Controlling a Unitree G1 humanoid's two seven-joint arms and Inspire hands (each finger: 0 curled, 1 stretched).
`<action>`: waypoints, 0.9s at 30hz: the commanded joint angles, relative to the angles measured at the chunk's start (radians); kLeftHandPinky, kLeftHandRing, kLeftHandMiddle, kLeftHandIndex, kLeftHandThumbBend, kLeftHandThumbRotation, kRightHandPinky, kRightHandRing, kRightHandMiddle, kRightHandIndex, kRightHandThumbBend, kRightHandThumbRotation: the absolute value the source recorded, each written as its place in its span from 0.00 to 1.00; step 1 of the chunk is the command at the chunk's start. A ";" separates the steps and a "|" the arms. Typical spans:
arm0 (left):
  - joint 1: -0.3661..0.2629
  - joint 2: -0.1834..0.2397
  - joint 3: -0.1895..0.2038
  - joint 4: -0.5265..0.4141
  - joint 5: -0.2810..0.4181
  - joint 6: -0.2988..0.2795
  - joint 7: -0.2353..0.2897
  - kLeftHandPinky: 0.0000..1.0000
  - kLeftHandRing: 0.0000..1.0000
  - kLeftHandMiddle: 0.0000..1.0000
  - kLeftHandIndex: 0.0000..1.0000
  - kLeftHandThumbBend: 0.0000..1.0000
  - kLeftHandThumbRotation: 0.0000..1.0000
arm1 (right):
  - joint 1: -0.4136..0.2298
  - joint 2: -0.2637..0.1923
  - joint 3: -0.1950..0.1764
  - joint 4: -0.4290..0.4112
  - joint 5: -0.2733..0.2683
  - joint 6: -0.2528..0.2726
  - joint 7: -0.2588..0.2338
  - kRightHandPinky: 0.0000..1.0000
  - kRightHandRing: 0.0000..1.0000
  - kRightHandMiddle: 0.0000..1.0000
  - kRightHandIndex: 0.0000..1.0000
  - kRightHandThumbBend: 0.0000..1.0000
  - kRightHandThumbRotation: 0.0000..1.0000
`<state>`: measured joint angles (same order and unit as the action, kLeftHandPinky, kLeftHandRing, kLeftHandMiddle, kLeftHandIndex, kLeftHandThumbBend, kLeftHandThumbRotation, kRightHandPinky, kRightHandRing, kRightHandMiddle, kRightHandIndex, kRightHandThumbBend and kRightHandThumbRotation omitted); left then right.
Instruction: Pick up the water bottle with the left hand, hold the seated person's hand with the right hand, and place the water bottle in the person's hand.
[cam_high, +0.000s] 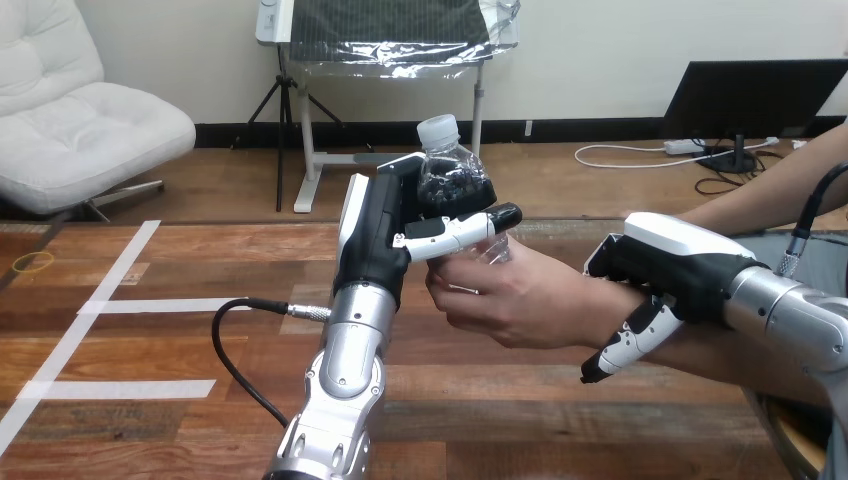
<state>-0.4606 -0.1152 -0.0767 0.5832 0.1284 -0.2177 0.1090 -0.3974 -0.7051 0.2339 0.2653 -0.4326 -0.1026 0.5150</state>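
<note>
wooden table (200, 262), white tape strips (165, 305) at left

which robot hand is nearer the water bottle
Left. The left robot hand is curled round the water bottle, holding it up; the right robot hand is apart from it, further right, in front of the person's forearm.

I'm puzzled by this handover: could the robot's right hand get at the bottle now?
Probably not: the right hand is in front of the person's forearm, and the person's hand lies between it and the bottle, which the left hand grips.
</note>
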 joint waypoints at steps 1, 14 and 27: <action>-0.011 -0.033 -0.046 -0.039 0.008 -0.011 -0.029 0.29 0.36 0.42 0.45 0.69 0.00 | -0.008 0.062 0.002 0.021 0.032 0.000 -0.013 0.11 0.16 0.22 0.24 0.72 0.00; 0.008 -0.017 -0.032 -0.064 -0.079 0.020 -0.148 0.44 0.61 0.66 0.69 0.86 0.40 | 0.000 0.057 -0.003 0.027 0.058 -0.007 0.017 0.23 0.29 0.35 0.38 0.74 0.08; 0.032 0.016 -0.034 -0.095 -0.066 0.008 -0.176 0.61 0.77 0.77 0.81 0.94 0.76 | -0.006 0.040 0.001 0.024 0.073 -0.002 0.097 0.40 0.47 0.55 0.62 0.79 0.40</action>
<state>-0.4125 -0.0976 -0.0815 0.5431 0.0520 -0.1973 -0.0417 -0.3975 -0.7154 0.2145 0.2701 -0.3994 -0.1091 0.5866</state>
